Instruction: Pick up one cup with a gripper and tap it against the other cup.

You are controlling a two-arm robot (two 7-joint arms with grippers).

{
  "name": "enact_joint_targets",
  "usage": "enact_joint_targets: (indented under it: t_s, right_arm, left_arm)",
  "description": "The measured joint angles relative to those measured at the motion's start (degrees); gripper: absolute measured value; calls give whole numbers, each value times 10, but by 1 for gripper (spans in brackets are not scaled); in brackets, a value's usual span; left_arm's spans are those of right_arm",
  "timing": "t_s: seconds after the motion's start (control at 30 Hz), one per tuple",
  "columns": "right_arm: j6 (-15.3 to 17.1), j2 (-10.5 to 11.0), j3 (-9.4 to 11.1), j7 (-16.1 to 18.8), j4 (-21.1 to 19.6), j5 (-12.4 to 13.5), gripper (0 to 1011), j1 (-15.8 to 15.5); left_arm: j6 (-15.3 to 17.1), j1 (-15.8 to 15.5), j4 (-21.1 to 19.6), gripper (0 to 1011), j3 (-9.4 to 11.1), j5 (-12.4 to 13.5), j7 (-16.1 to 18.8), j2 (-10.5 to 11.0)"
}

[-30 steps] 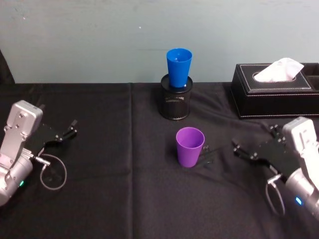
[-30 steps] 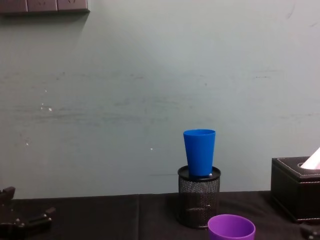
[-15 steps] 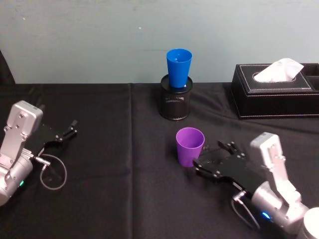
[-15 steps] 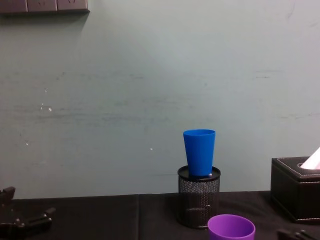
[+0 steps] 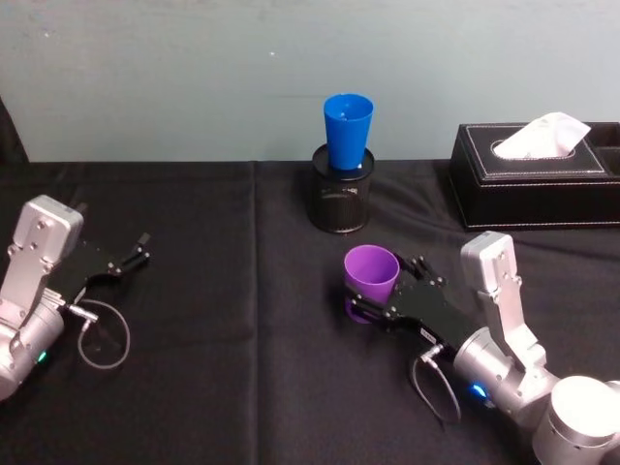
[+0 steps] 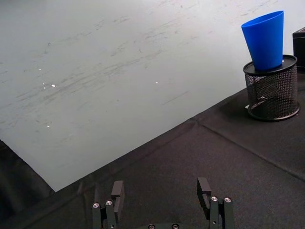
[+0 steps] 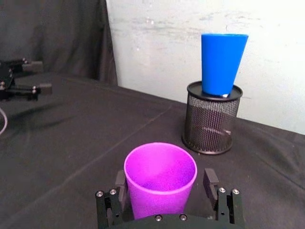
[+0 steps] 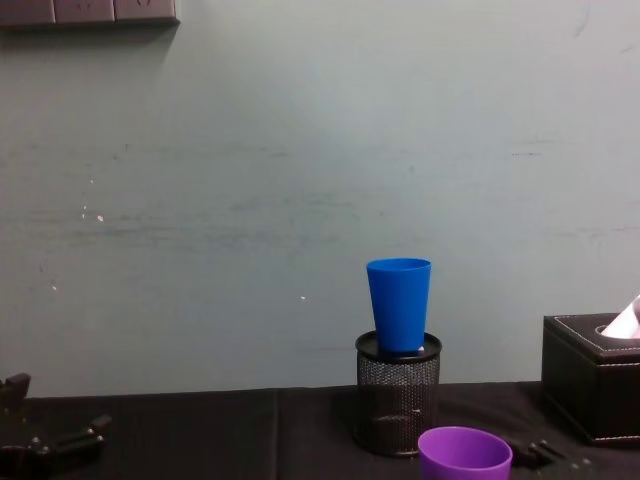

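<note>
The purple cup (image 5: 370, 269) stands upright on the black cloth, rim up (image 7: 161, 179) (image 8: 465, 455). My right gripper (image 5: 384, 292) (image 7: 164, 183) is open around its lower half, one finger on each side; a small gap shows at one finger. The blue cup (image 5: 348, 131) (image 7: 223, 64) (image 8: 399, 303) (image 6: 265, 40) stands upright on top of a black mesh pen holder (image 5: 341, 199) (image 7: 209, 119) behind the purple cup. My left gripper (image 5: 136, 254) (image 6: 160, 191) rests open and holds nothing at the table's left.
A black tissue box (image 5: 533, 179) (image 8: 590, 380) stands at the back right, beyond my right arm. A pale wall runs close behind the table's far edge. Bare black cloth lies between the left gripper and the cups.
My right arm swung in from the right, and its open fingers now sit on either side of the purple cup. The cup looks shifted slightly. The left arm has not moved.
</note>
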Motion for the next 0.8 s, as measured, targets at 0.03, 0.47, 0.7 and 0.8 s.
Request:
enact_joint_targets:
  t_s: [0.03, 0.47, 0.7, 0.8]
  right_arm:
    - [-4, -6, 2, 3, 7, 1, 1003, 4]
    - [-17, -41, 15, 27, 47, 7, 1003, 17]
    - [-16, -51, 22, 32, 51, 3, 1003, 18]
    - [-15, -53, 24, 33, 53, 0, 1003, 18]
  left_arm:
    - [0, 0, 0, 1000, 0, 0, 0, 0]
    - [0, 0, 0, 1000, 0, 0, 0, 0]
    - [0, 0, 0, 1000, 0, 0, 0, 0]
    - [0, 0, 0, 1000, 0, 0, 0, 0]
